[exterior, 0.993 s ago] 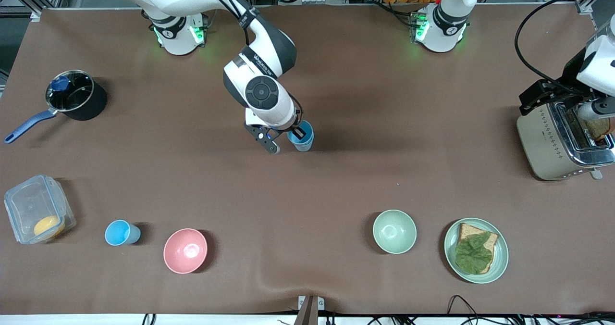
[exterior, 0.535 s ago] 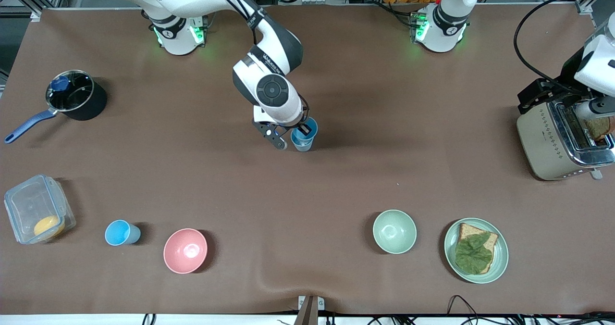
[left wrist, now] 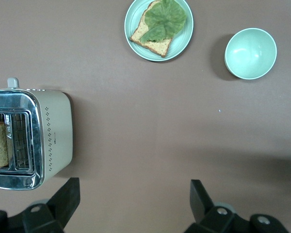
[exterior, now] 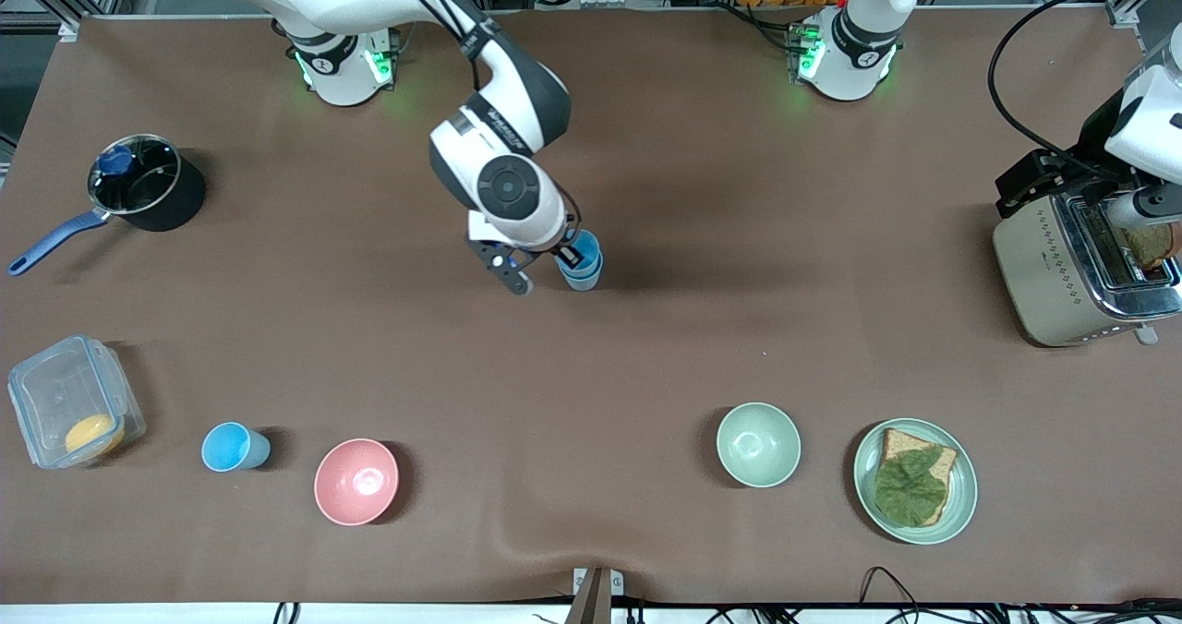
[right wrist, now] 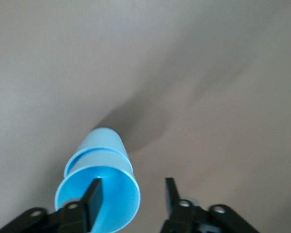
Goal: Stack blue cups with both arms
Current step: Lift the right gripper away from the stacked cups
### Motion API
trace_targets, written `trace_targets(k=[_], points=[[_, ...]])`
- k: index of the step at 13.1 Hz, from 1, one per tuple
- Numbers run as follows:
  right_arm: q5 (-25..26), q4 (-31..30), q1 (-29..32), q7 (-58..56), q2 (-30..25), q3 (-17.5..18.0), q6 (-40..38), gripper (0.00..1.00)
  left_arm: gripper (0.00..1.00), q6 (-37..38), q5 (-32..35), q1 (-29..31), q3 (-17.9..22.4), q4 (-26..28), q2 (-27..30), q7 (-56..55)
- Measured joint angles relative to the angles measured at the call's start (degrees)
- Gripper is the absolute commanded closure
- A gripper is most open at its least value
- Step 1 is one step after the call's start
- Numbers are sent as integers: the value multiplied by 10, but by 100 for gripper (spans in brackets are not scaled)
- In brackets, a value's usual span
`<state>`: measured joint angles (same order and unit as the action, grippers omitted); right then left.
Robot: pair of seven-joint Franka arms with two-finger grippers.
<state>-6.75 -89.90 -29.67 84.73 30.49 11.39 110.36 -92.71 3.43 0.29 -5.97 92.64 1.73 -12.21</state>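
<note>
Two bright blue cups sit nested on the middle of the table [exterior: 582, 271]. In the right wrist view the upper cup [right wrist: 109, 204] sits inside the lower cup [right wrist: 104, 141]. My right gripper [exterior: 545, 270] is open at this stack. One finger [right wrist: 93, 194] is inside the upper cup. The other finger [right wrist: 170, 193] is outside it, clear of the wall. A third blue cup [exterior: 231, 447] stands alone near the front edge, beside the pink bowl [exterior: 356, 481]. My left gripper [left wrist: 131, 204] is open and empty. The left arm [exterior: 1145, 130] waits over the toaster [exterior: 1062, 273].
The toaster [left wrist: 48, 141] holds a slice of bread. A plate [exterior: 868, 476] with a lettuce sandwich and a pale green bowl [exterior: 758, 444] are nearer the front camera; both show in the left wrist view [left wrist: 184, 43], [left wrist: 250, 53]. A pot [exterior: 148, 181] and a clear container [exterior: 46, 384] are at the right arm's end.
My right hand shifted slightly toward the left arm's end with the cup, then came back. The cup now sits lower in the stack and the fingers stand wider apart. The left arm has barely moved.
</note>
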Motion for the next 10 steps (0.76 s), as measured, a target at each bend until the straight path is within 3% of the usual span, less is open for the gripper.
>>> trace_targets(k=[3,6,10], points=[[0,35,67,-139,-40,-2,-123,0,0,0,0,0,1,-6,-3,0],[11,28,164,-333,-61,-8,-207,0,0,0,0,1,2,-11,-4,0],[71,-36,285,-559,-70,-9,-203,0,0,17,0,1,3,-22,-5,0]])
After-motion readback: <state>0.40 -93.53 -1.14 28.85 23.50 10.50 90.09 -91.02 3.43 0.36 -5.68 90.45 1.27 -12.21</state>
